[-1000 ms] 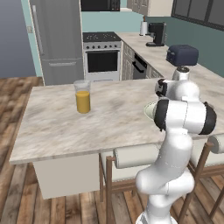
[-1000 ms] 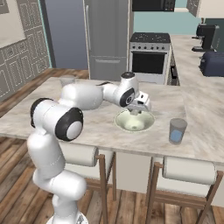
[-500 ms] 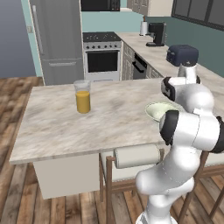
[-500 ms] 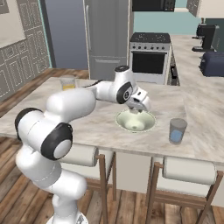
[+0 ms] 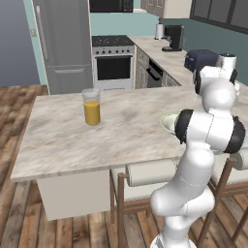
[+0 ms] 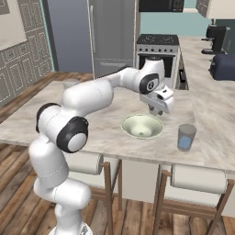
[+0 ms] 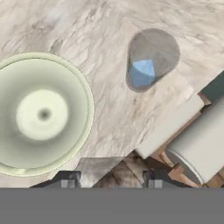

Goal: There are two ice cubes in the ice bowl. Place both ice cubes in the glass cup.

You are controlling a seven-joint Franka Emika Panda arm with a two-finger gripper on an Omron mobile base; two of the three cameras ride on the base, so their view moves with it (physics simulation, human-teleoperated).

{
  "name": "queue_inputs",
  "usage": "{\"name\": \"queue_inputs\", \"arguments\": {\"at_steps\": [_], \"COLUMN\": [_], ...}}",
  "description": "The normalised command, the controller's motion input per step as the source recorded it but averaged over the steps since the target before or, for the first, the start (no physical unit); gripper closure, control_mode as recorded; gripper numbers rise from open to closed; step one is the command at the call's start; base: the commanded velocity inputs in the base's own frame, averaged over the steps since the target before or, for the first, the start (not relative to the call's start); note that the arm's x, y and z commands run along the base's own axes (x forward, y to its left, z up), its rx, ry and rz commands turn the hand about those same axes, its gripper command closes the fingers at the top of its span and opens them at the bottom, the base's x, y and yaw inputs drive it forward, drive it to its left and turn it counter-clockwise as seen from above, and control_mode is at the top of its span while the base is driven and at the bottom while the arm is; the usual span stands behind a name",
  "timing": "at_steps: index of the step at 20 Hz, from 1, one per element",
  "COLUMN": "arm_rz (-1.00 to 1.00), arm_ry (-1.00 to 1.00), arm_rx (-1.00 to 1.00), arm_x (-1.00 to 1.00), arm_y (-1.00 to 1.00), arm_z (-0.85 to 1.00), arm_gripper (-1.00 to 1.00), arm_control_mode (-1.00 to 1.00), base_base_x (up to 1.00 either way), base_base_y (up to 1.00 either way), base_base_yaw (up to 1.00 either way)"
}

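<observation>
Claw (image 6: 159, 110) hangs above counter (image 6: 110, 128) between ice bowl (image 6: 142, 126) and glass cup (image 6: 186, 137); whether it grips anything is unclear.

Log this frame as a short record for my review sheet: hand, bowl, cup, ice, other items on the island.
hand: above the counter, between the ice bowl and the glass cup; whether open or shut cannot be told
ice bowl: upright on the marble island, no cube visible inside
glass cup: upright beside the bowl, apart from it, near the island's stool-side edge
ice cubes: light-blue shape inside the cup; whether it is one cube or two cannot be told
juice glass: tall, orange liquid, standing apart from the bowl
</observation>
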Motion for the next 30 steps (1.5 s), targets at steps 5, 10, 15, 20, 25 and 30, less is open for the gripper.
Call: {"name": "queue_inputs", "arguments": {"at_steps": [5, 10, 15, 20, 25, 30], "arm_rz": [-0.04, 0.0, 0.0, 0.0, 0.0, 0.0], "arm_ry": [0.02, 0.0, 0.0, 0.0, 0.0, 0.0], "arm_rx": [0.24, 0.01, -0.02, -0.1, -0.07, 0.0], "arm_x": [0.0, 0.0, 0.02, 0.02, 0.19, 0.22], "arm_y": [-0.51, -0.05, -0.11, -0.14, -0.17, -0.35], "arm_z": [0.0, -0.23, -0.35, -0.41, -0.25, -0.18], "arm_gripper": [1.0, 1.0, 1.0, 1.0, 1.0, 1.0], "arm_control_mode": [-1.0, -1.0, -1.0, -1.0, -1.0, -1.0], "base_base_x": [0.0, 0.0, 0.0, 0.0, 0.0, 0.0], "base_base_y": [0.0, 0.0, 0.0, 0.0, 0.0, 0.0], "base_base_yaw": [0.0, 0.0, 0.0, 0.0, 0.0, 0.0]}}
